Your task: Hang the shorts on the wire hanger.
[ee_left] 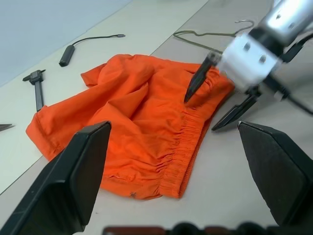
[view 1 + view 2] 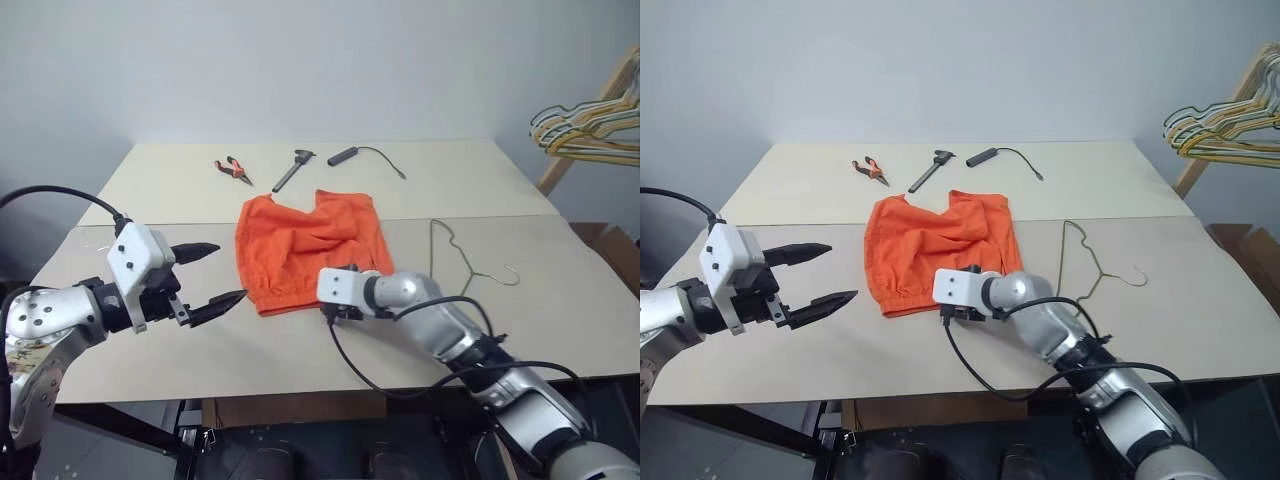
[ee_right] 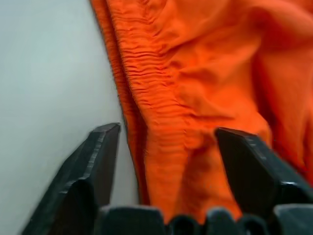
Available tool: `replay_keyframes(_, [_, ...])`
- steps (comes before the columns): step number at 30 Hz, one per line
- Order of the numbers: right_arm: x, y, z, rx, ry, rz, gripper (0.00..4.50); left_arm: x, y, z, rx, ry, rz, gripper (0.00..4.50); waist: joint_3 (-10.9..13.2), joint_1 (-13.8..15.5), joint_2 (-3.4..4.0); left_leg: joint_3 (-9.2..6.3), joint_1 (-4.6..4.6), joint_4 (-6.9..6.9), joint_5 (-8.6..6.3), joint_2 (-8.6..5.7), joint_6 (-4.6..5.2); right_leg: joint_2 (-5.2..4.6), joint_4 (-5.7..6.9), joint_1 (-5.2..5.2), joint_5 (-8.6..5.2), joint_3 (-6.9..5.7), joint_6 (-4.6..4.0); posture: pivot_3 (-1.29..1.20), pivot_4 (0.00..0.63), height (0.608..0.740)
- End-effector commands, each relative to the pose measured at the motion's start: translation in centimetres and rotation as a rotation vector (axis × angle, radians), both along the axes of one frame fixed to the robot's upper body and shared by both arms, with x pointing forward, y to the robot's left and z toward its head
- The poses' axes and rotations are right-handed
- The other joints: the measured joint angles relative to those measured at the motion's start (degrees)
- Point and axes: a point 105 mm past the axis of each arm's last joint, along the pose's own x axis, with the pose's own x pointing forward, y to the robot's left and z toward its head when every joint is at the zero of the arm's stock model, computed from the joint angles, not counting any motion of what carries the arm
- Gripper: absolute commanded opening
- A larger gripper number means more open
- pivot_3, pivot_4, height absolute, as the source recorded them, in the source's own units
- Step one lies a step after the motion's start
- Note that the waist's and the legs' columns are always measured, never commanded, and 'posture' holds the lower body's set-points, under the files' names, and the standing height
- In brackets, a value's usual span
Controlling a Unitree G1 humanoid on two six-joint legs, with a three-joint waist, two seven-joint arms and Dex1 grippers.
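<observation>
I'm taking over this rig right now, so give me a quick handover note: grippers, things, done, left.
Left gripper: open, off the table, left of the shorts.
Right gripper: fingers apart astride the elastic waistband, not clamped.
Shorts lie flat mid-table; the wire hanger lies on the table beside them on the right, untouched.
Done: nothing hung.
Left: grip the shorts, get them on the hanger.

hangers cut off — right edge
</observation>
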Motion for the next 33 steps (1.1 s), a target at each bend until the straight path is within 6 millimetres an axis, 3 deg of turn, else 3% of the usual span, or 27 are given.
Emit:
replay_keyframes(1, [1.0, -0.2, 0.9, -0.018, -0.066, -0.021, 2.14, -0.2, -0.4, 0.8, 0.009, -0.047, -0.019, 4.5, 0.0, -0.2, -0.02, 0.0, 0.03, 0.0, 0.0, 0.01, -0.01, 0.0, 0.0, 0.01, 0.0, 0.0, 0.0, 0.13, 0.012, 0.74])
replay_keyframes(7, [-0.8, -2.5, 1.2, -0.041, -0.085, 0.141, 0.04, -0.1, -0.6, 0.6, 0.011, -0.04, -0.028, 4.5, 0.0, -0.1, -0.02, -0.01, 0.06, -0.03, -0.01, 0.0, -0.02, 0.0, -0.02, 0.04, -0.01, -0.01, 0.01, 0.11, 0.02, 0.74])
replay_keyframes(11, [-2.0, -5.4, 3.7, -0.093, -0.181, 0.361, 0.02, 0.0, -0.5, 0.6, 0.014, -0.038, -0.031, 4.5, 0.0, -0.4, -0.02, 0.01, 0.05, -0.02, -0.02, 0.01, 0.0, -0.01, -0.07, 0.09, -0.01, 0.0, 0.02, 0.1, 0.02, 0.74])
replay_keyframes(15, [0.1, -9.4, 6.6, -0.199, -0.314, 0.396, 0.02, 0.0, -0.7, 0.5, 0.011, -0.032, -0.046, 4.5, 0.0, -1.7, -0.02, 0.13, 0.18, -0.08, -0.02, 0.08, 0.0, 0.03, -0.04, 0.15, -0.01, 0.06, 0.01, 0.09, 0.017, 0.74])
replay_keyframes(18, [1.8, -12.2, 6.6, -0.296, -0.328, 0.374, 0.02, 0.2, -1.0, 0.3, 0.006, -0.029, -0.055, 4.5, 0.0, -2.5, -0.03, 0.15, 0.33, -0.09, -0.02, 0.09, 0.0, 0.03, -0.06, 0.3, -0.01, 0.09, 0.0, 0.07, 0.016, 0.74])
replay_keyframes(23, [3.5, -16.5, 5.0, -0.453, -0.297, 0.285, 1.43, 0.2, -1.3, 0.1, 0.005, -0.025, -0.074, 4.5, 0.0, -2.7, -0.04, 0.16, 0.33, -0.09, -0.03, 0.1, 0.02, 0.04, -0.12, 0.33, -0.01, 0.13, -0.02, 0.05, 0.018, 0.74])
replay_keyframes(27, [3.4, -18.3, 6.0, -0.439, -0.305, 0.185, 2.75, 0.3, -1.4, 0.0, 0.012, -0.02, -0.088, 4.5, 0.0, -2.7, 0.0, 0.18, 0.21, -0.1, -0.03, 0.08, 0.02, 0.03, -0.06, 0.15, -0.01, 0.2, -0.03, 0.04, 0.024, 0.74])
replay_keyframes(29, [2.0, -18.1, 6.8, -0.364, -0.279, 0.156, 3.4, 0.4, -1.4, 0.1, 0.016, -0.019, -0.092, 4.5, 0.0, -2.6, 0.0, 0.18, 0.2, -0.13, -0.04, 0.11, 0.03, 0.03, -0.08, 0.15, -0.01, 0.19, -0.04, 0.04, 0.024, 0.74])
replay_keyframes(32, [-2.3, -16.3, 7.7, -0.224, -0.191, 0.179, 4.45, 0.5, -1.2, 0.2, 0.021, -0.02, -0.094, 4.5, 0.0, -2.3, 0.02, 0.15, 0.13, -0.13, -0.09, 0.29, 0.11, 0.03, -0.1, 0.15, -0.03, 0.18, -0.01, 0.04, 0.03, 0.74])
replay_keyframes(33, [-3.6, -15.5, 7.8, -0.184, -0.164, 0.194, 4.48, 0.5, -1.1, 0.2, 0.025, -0.02, -0.095, 4.5, 0.0, -2.2, 0.02, 0.15, 0.07, -0.13, -0.1, 0.32, 0.13, 0.03, -0.11, 0.12, -0.03, 0.18, -0.01, 0.03, 0.03, 0.74])
